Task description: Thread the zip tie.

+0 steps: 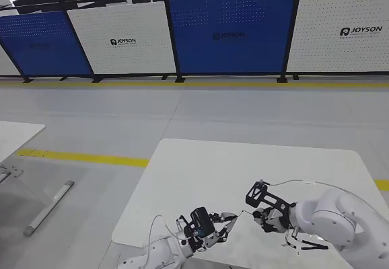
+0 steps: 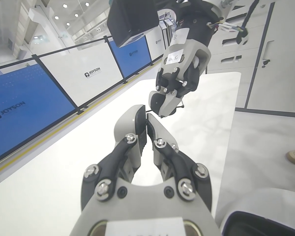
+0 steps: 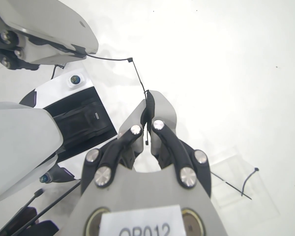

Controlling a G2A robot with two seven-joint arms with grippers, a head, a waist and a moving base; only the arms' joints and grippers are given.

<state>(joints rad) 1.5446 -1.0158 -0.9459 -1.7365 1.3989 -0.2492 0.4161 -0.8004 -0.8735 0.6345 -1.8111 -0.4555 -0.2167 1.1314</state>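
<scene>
- Left claw (image 2: 146, 114) clamps one end of the tie (image 3: 138, 74), right claw (image 3: 147, 96) the other, above the table's (image 1: 248, 161) near edge.
- Its head (image 3: 130, 60) sits between them, seemingly kept clear for threading.

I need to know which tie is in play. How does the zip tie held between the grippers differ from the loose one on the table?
The held zip tie is pinched by the left gripper and the right gripper, off the table; the loose zip tie lies on it, untouched. The held zip tie bends sharply at a corner; the loose zip tie curves gently. Both are thin and black.
</scene>
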